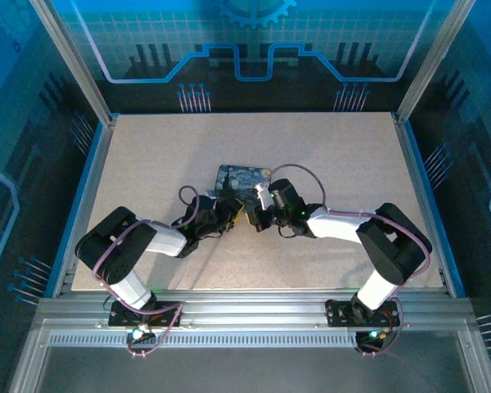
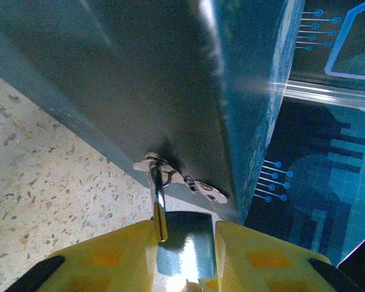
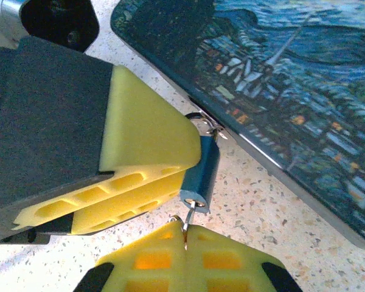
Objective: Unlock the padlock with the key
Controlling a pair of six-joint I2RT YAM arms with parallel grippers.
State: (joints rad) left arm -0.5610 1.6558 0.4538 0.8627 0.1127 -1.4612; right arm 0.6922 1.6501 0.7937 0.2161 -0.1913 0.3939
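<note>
Small blue padlock (image 3: 202,167) hanging on the starry-night box's (image 3: 292,91) hasp (image 2: 182,179), mid-counter (image 3: 261,207).
The left claw (image 2: 185,243) clamps the padlock body; the right claw (image 3: 185,234) is pinched tight on the thin key (image 3: 188,218), its tip meeting the padlock's end face.

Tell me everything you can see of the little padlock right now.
The padlock is a small blue body with a glossy, metallic-looking finish and a silvery shackle. The shackle is threaded through the metal hasp on the side of the starry-night box. The left gripper pinches the body between its yellow fingers. The key, held by the right gripper, enters the padlock's end face.
</note>
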